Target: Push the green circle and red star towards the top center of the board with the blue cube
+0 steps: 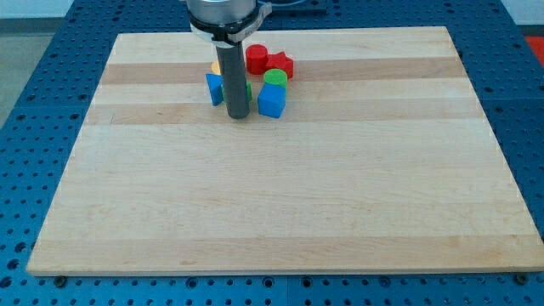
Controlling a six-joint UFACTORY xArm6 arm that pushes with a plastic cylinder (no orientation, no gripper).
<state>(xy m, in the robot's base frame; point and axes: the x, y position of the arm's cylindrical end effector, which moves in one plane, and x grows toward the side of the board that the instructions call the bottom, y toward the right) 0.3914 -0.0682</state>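
The wooden desk [280, 195] fills nearly all of the view and is bare over its lower and middle parts. All the blocks sit in one tight cluster near the view's top, slightly left of centre, at about twelve o'clock from the desk's middle.

The arm's dark rod comes down from the view's top, and its tip [237, 116] rests at the cluster's lower edge. The arm carries no claw, so none shows as apart or together.

At nine to ten o'clock from the tip, just beside the rod, is a blue block [214, 88]. At three o'clock lies the blue cube [271, 101]. The green circle [274, 78] touches that cube's upper side. At one o'clock is the red star [279, 63], beside another red block [257, 58]. A small orange block [216, 66] peeks out behind the rod, mostly hidden.
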